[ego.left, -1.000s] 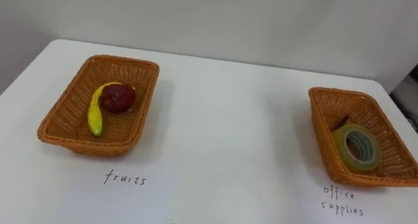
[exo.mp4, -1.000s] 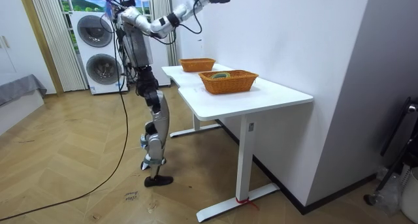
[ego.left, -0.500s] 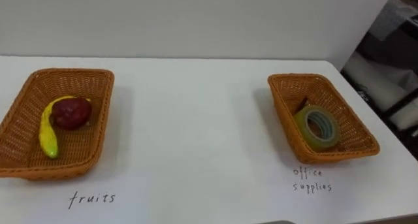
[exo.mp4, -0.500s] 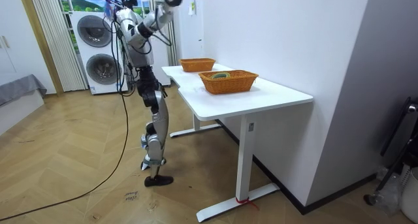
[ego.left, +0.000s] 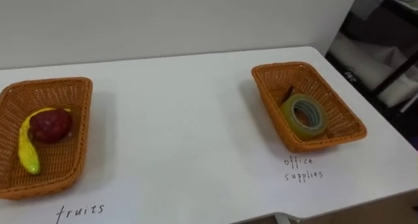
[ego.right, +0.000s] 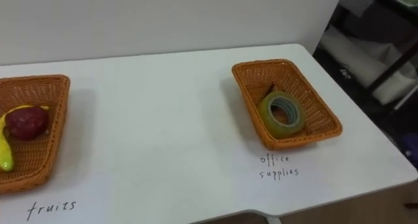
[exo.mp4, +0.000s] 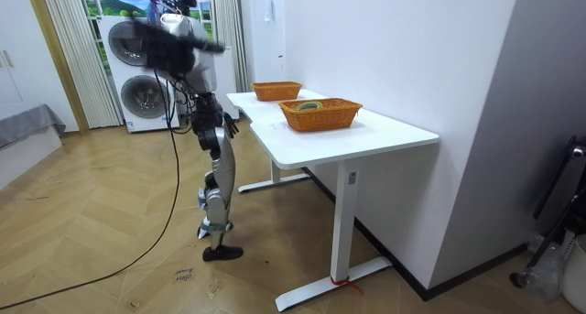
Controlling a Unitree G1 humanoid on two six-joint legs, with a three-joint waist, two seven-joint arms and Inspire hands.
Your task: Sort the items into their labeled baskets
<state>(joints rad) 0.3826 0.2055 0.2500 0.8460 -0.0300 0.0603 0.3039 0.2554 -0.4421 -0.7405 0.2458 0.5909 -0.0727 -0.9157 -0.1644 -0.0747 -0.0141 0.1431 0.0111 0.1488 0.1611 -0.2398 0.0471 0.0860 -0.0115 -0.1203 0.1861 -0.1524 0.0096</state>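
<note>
Wicker fruit basket [ego.left: 46, 93] holds banana [ego.left: 26, 155] and red fruit [ego.left: 51, 125], supplies basket [ego.left: 287, 74] a tape roll [ego.left: 289, 113]; lowered hand is open, raised hand's fingers' state cannot be told.

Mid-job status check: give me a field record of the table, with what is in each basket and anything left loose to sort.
table: white table with two wicker baskets set well apart
left basket: banana and dark red fruit, touching
right basket: tape roll leaning on edge; small dark item behind it, too hidden to identify
loose items: none visible on the table between the baskets
labels: handwritten label before the left basket, another before the right
sorting: looks finished
</note>
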